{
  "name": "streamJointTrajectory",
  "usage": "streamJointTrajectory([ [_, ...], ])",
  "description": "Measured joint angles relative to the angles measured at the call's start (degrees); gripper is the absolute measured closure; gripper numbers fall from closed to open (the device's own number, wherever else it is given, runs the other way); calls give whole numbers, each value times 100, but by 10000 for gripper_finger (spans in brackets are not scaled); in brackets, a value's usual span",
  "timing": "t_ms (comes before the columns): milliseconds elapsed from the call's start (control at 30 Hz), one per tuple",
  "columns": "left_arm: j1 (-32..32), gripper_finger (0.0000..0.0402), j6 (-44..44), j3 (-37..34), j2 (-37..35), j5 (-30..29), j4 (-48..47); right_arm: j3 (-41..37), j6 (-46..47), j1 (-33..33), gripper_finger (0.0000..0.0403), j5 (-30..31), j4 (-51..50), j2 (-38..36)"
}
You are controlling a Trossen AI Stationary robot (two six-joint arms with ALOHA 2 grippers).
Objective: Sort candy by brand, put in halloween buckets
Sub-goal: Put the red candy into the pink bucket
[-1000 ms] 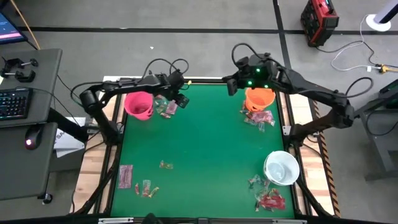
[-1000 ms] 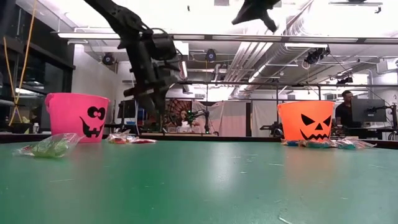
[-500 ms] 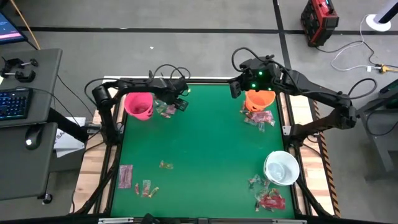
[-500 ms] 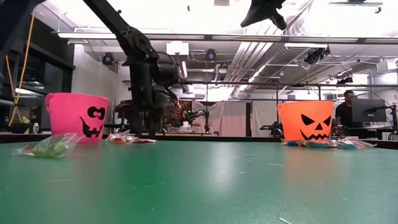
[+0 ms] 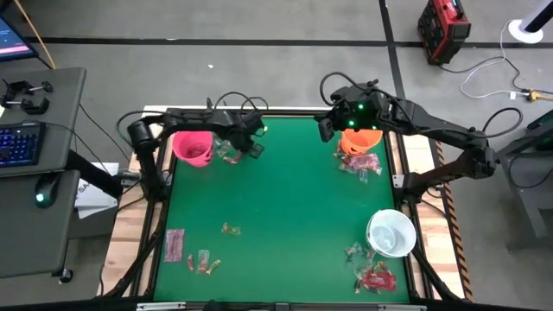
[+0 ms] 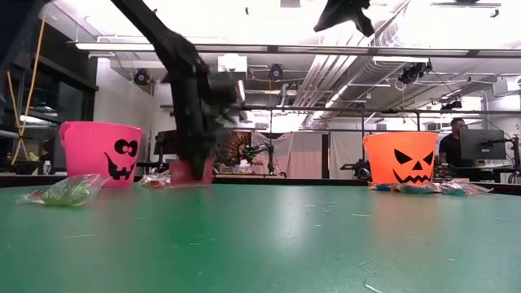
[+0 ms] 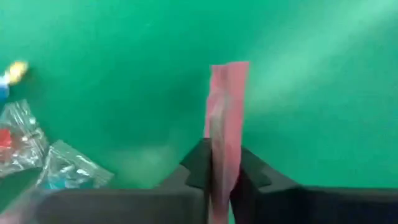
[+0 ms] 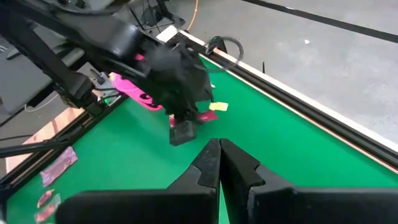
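- Pink-wrapped candy (image 7: 224, 118) pinched upright between the closed fingers (image 7: 255, 177) of the left gripper (image 5: 252, 145), down at the green table (image 5: 285, 207), just right of the pink bucket (image 5: 193, 145) at the far left.
- More candy (image 5: 232, 154) lying beside that bucket.
- Right gripper (image 8: 219, 163) closed on nothing, raised at the far side, just left of the orange bucket (image 5: 360, 139).
- Orange bucket ringed on its near side by wrapped sweets (image 5: 359, 166).
- White bucket (image 5: 390, 233) standing near right, red sweets (image 5: 377, 278) heaped just nearer.
- Scattered pieces (image 5: 201, 260) left near left.
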Motion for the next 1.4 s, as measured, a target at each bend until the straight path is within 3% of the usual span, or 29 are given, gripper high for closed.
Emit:
streamJointTrajectory([
  [233,-177,396,90,21,-2017,-137,-361,-2,1,-4,402,1,61,0],
  [367,-446,398,-141,29,-3152,-1015,-1398,-2,1,-4,402,1,105,-2],
  [533,-592,399,-850,-79,-3977,-1742,-3061,-2,1,-4,402,1,147,0],
  [667,-465,387,-1012,-470,-4261,-2166,-3176,-4,1,-22,402,1,172,-2],
  [933,78,299,-939,-964,-3926,-1795,-3035,-4,-104,-20,402,1,176,-2],
  [1133,212,238,-900,-852,-3893,-1581,-3043,-4,-249,-20,402,-39,176,-2],
  [1267,68,215,-952,-765,-4182,-824,-2504,-4,-381,-22,402,-805,92,-2],
  [1400,-269,209,-972,-800,-4581,-465,-1585,-4,84,235,402,-1904,-744,-2],
])
